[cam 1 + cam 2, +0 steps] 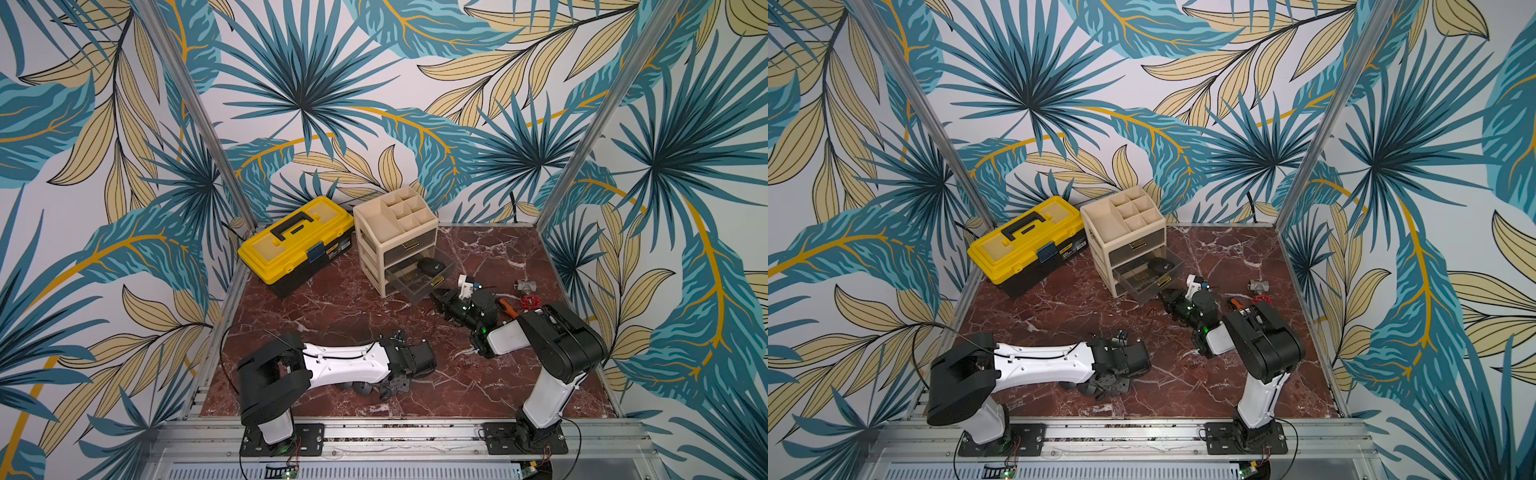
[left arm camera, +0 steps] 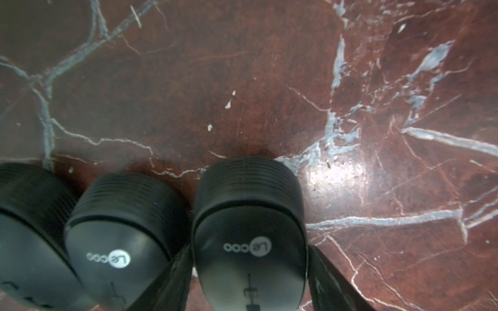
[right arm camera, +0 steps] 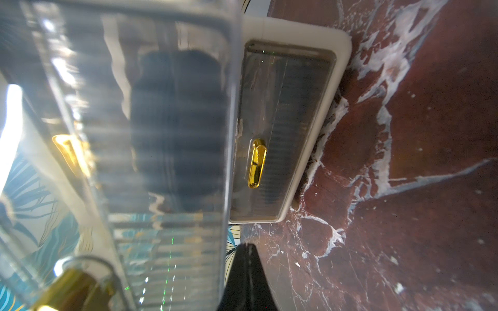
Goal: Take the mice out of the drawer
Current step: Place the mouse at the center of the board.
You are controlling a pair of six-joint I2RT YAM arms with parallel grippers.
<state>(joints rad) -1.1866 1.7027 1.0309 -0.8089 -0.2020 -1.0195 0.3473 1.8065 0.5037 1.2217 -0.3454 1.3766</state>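
Three mice [image 2: 121, 242] lay near the table's [image 1: 332, 316] front edge. Your left gripper [image 2: 250, 247] straddled one, grip unclear. Your right gripper [image 3: 247, 250] was closed.

a robot lab cell: aluminium frame [image 1: 197, 112], leaf-print walls [image 1: 311, 83], marble-look tabletop [image 1: 332, 307], bolted-down left arm [image 1: 345, 361] and right arm [image 1: 548, 390].

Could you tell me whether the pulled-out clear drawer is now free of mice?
No, one dark mouse lies inside the open drawer.
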